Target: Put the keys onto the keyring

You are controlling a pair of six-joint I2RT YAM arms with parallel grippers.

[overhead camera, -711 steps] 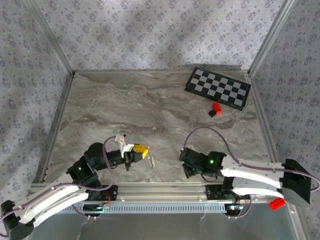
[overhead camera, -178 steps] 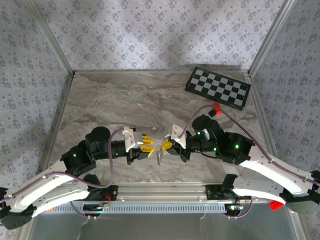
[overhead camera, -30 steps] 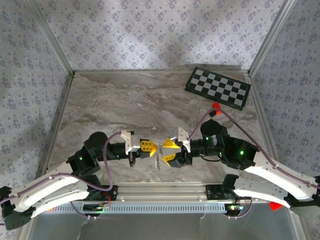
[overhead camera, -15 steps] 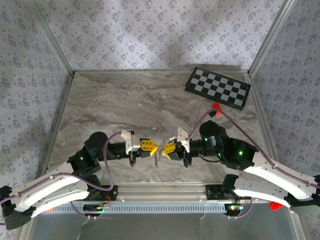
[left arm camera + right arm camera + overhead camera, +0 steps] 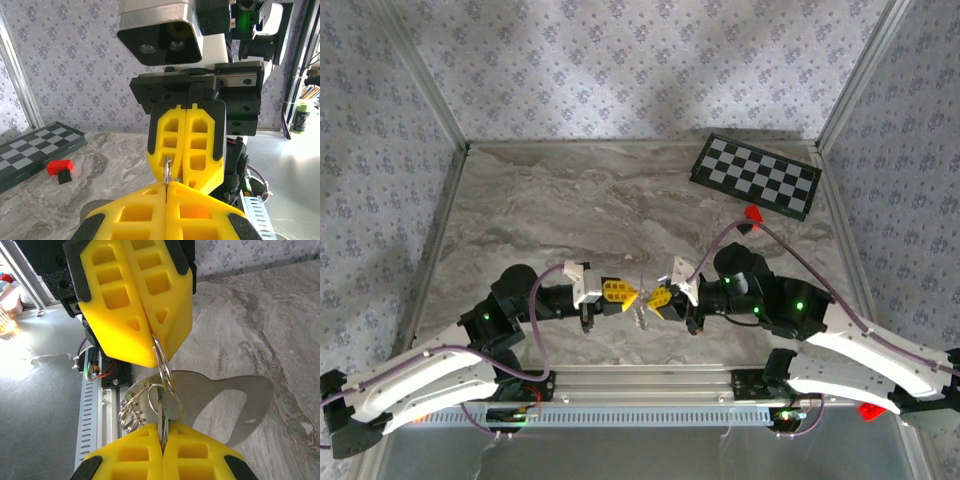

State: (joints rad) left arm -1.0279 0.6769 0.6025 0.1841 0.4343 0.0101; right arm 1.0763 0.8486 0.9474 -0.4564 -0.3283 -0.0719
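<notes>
Above the table's near middle, my left gripper [image 5: 632, 295] and right gripper [image 5: 650, 299] meet tip to tip. The left gripper [image 5: 166, 186] is shut on a split ring of the silvery keyring [image 5: 167, 169]. The same keyring [image 5: 161, 361] links to a second ring, a coil of chain [image 5: 130, 412] and a flat metal tag [image 5: 227, 392] that hang below. My right gripper [image 5: 162, 436] is shut on the keys [image 5: 165, 421], of which a thin mint-green edge shows beside a metal blade, up against the rings. The hanging keyring [image 5: 640, 316] dangles between the yellow fingers.
A folded checkerboard [image 5: 756, 175] lies at the back right, with a red block [image 5: 753, 212] beside it. That red block [image 5: 60, 166] and a small black block [image 5: 64, 176] show on the marble. An aluminium rail [image 5: 640, 385] runs along the near edge.
My right gripper stood open a second ago; it has shut on the keys and shifted slightly left toward the left gripper. The left gripper kept its hold on the ring.
</notes>
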